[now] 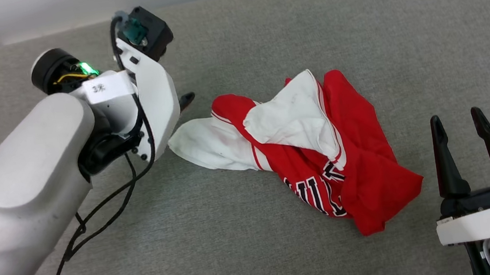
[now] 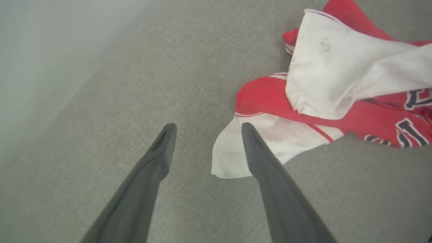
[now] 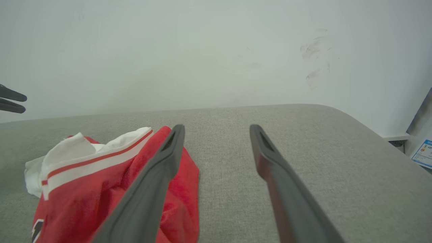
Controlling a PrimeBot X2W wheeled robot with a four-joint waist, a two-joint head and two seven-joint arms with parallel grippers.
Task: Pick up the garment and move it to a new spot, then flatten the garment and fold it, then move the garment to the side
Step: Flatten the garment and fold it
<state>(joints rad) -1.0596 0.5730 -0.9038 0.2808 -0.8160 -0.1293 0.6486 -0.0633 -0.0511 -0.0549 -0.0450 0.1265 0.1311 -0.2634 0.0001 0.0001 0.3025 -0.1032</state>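
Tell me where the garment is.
In the head view the garment lies crumpled at the middle of the grey padded surface, its white sleeve beside the left gripper, its red body toward the right gripper.

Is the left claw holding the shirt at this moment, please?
No, the left claw stands open at the edge of the shirt, with grey cushion and the end of the white sleeve in view between its fingers.

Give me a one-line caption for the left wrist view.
Open left gripper poised at the white sleeve of the crumpled red garment on a grey cushioned surface.
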